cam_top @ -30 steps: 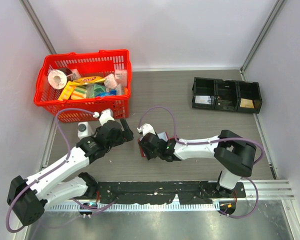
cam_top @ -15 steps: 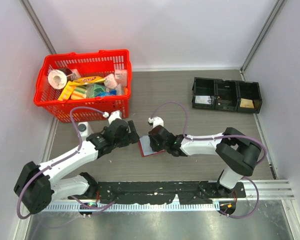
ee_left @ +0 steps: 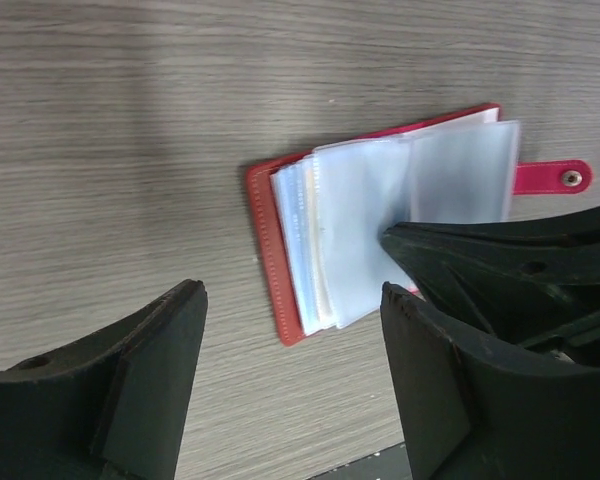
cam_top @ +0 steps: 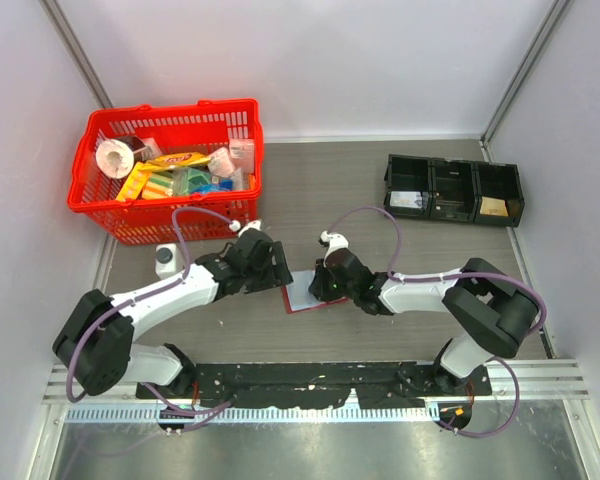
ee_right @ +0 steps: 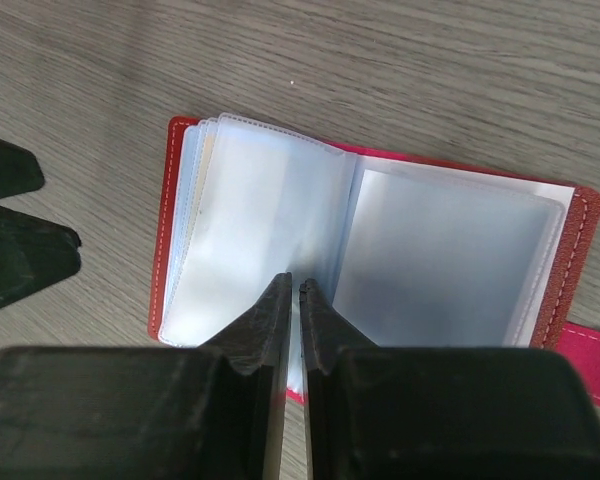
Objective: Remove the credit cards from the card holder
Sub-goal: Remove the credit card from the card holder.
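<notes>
The card holder (cam_top: 302, 297) lies spread open and flat on the table (cam_top: 380, 225). Its clear sleeves (ee_right: 260, 230) face up and its red snap tab (ee_left: 552, 178) sticks out on 1 side. It sits near the front middle of the table, between the 2 grippers.

The left gripper (ee_left: 292, 300) has its fingers spread wide. In its wrist view the holder's red stitched edge lies in the gap just beyond the fingertips, apart from both.

The right gripper (ee_right: 292, 287) reaches in from the opposite side. Its 2 fingers are pressed almost together, with only a thin slit between them. The tips sit over the holder's centre fold, at the near edge of the sleeves. Whether a sleeve is nipped in that slit cannot be told. Whatever the sleeves hold is hidden by the cloudy plastic.
</notes>
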